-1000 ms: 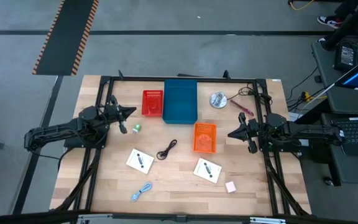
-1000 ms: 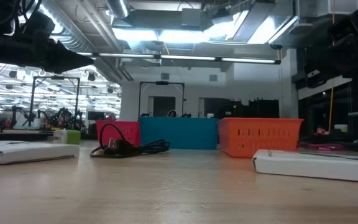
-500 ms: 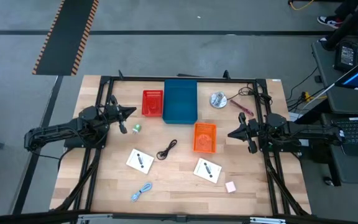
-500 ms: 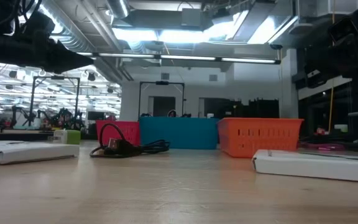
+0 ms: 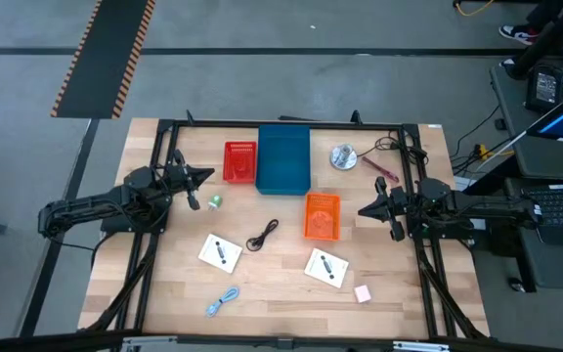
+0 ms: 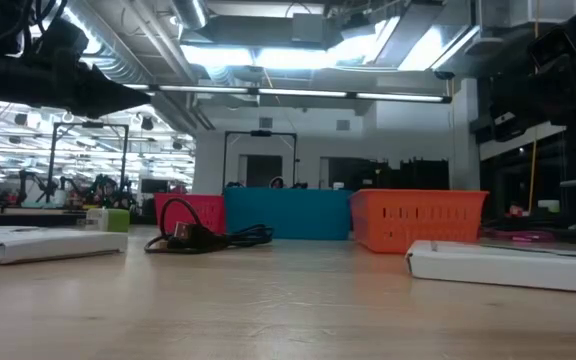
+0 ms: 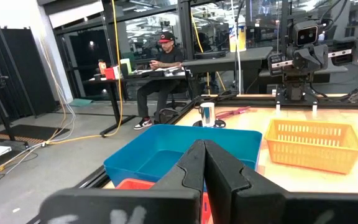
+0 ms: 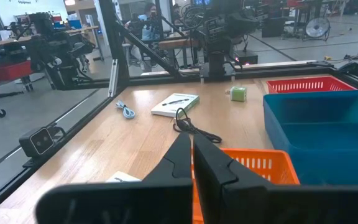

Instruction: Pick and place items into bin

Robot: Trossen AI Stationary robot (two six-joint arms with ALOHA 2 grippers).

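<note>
Two white cards with dark marks lie flat on the wooden table (image 5: 221,252) (image 5: 326,267). A black coiled cable (image 5: 263,235) lies between them, a light-blue cable (image 5: 223,300) near the front edge, a small green piece (image 5: 214,201) at left and a pink block (image 5: 363,292) at front right. My left gripper (image 5: 208,176) hovers shut beside the red bin, above the table. My right gripper (image 5: 363,210) hovers shut just right of the orange bin. Neither touches anything.
A red bin (image 5: 240,161), a blue bin (image 5: 283,158) and an orange bin (image 5: 322,215) stand mid-table. A round silver disc (image 5: 342,155) and a reddish tool (image 5: 383,168) lie at far right. A black frame rims the table. A person sits at a desk beyond (image 7: 163,59).
</note>
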